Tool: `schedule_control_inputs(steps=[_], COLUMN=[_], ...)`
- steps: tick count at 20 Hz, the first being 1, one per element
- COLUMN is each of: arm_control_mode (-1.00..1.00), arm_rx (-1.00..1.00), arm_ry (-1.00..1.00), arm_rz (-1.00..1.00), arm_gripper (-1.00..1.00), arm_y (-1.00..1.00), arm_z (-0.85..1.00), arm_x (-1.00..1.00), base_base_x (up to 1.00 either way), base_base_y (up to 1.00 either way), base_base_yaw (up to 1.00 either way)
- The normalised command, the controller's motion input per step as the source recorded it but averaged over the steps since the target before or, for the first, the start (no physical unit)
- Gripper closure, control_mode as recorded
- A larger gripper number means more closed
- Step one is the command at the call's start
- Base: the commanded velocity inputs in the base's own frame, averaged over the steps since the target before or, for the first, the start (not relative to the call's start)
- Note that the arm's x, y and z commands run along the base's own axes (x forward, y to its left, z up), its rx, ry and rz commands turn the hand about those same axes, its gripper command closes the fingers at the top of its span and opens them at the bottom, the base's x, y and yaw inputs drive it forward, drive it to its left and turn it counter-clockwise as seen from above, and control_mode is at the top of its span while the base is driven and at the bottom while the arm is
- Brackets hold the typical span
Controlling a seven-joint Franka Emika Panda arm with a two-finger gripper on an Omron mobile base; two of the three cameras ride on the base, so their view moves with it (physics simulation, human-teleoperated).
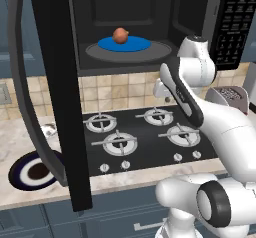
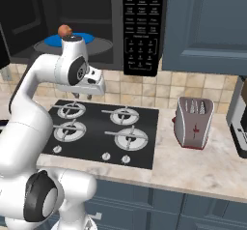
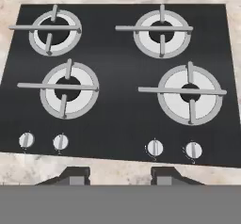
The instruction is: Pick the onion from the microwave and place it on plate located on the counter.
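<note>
The onion [image 1: 120, 35], a small reddish-brown ball [image 2: 64, 30], rests on a flat bright-blue disc [image 1: 125, 44] on the grey turntable inside the open microwave [image 1: 125, 2]. The navy-ringed plate [image 1: 31, 172] lies on the beige counter [image 1: 20, 137] at the left, its right side hidden behind the big black microwave door [image 1: 60, 92]. My gripper [image 2: 83, 96] hangs below the microwave and points down over the black stovetop [image 3: 117, 77]. It is open with nothing between its fingertips [image 3: 75, 174]. The onion sits higher up and further back than the hand.
The open door juts out toward me at the left, between the stove and the plate. The keypad panel [image 2: 141, 26] lies to the right of the cavity. A silver toaster [image 2: 193, 122] stands on the counter right of the stove, with a dark appliance [image 2: 240, 122] at the far right edge.
</note>
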Motion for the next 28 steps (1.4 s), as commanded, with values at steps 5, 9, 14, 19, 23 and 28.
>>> schedule_control_inputs(steps=[5,9,14,19,23,28], arm_control_mode=[-1.0,-1.0,-1.0,-1.0,-1.0,-1.0], arm_rx=[0.0,-0.02,0.0,-0.01,-0.01,0.0], arm_ry=[-0.07,-0.29,-0.45,-0.45,-0.3,-0.03], arm_rz=[0.0,0.0,0.0,-0.01,-0.08,-0.09], arm_gripper=[-1.0,-1.0,-1.0,-1.0,-1.0,-1.0], arm_y=[-0.02,0.5,0.63,0.45,0.54,0.16], arm_z=[0.2,0.79,1.0,0.86,0.59,0.16], arm_x=[-0.03,-0.18,-0.11,0.1,0.45,0.76], base_base_x=[0.0,0.0,0.0,0.0,0.0,0.0], base_base_y=[0.0,0.0,0.0,0.0,0.0,0.0], base_base_yaw=[0.0,0.0,0.0,0.0,0.0,0.0])
